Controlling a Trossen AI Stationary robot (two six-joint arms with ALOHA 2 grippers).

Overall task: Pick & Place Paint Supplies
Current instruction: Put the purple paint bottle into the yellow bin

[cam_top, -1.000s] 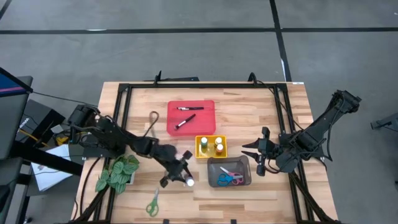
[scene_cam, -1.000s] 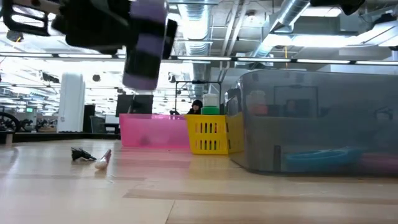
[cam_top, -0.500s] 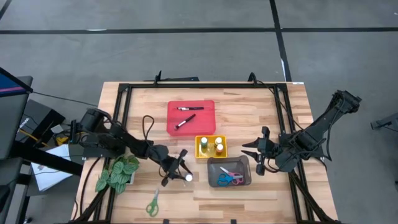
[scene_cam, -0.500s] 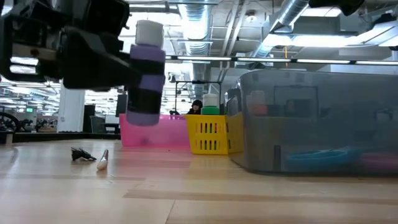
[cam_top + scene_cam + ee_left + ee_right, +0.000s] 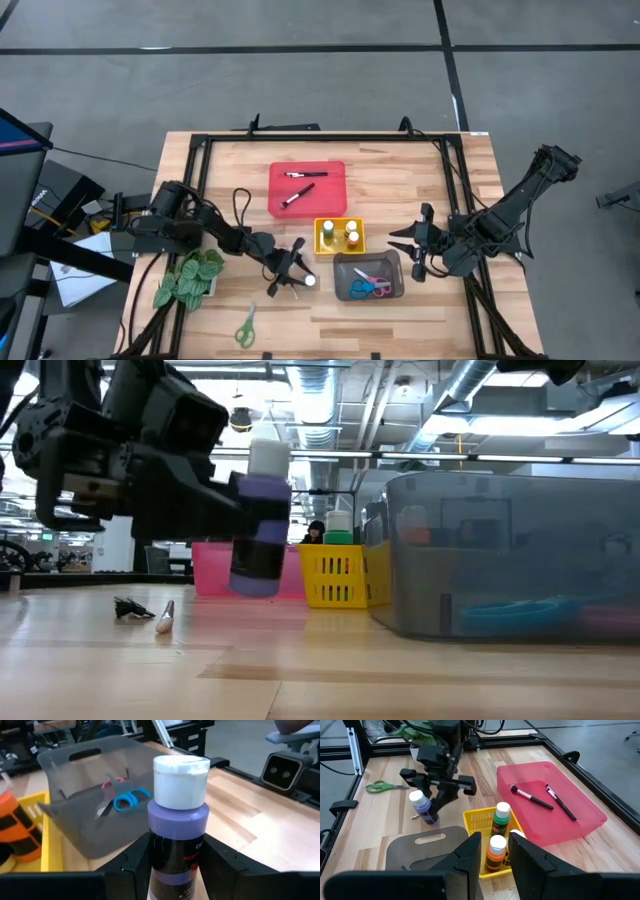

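Both arms were matte black, built of blocky jointed segments with black cables looped alongside. The left gripper (image 5: 292,277) and right gripper (image 5: 404,247) each carried two slim black fingers.

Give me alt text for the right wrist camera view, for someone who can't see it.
The left gripper holds a purple paint bottle upright above the wooden table, just short of the grey tray. Beside it a yellow tray holds more paint bottles, and a red tray holds two paintbrushes. Green-handled scissors lie farther off.
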